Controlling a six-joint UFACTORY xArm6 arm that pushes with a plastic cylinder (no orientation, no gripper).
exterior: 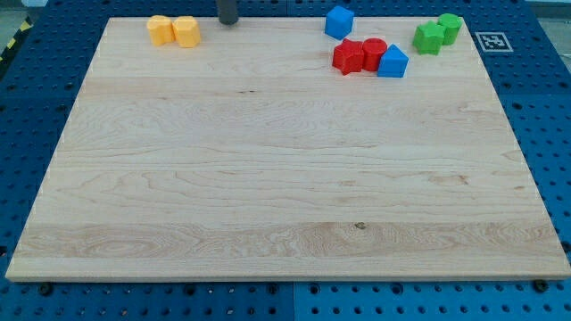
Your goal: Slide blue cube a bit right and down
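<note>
In the camera view, the blue cube [339, 21] is seen near the top edge of the wooden surface [285, 205], just above and left of the two red blocks [359, 55] and a blue triangular block [393, 62]. My tip [228, 22] rests well to its left, beside the yellow blocks [173, 30]. No pincer is fitted (only a rod), so nothing is gripped. A push down and right could be blocked by the red blocks, which would likely be shoved along.

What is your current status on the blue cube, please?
My tip at board's top edge, left of blue cube. Cube untouched. Red blocks sit just below-right, in its path.
</note>
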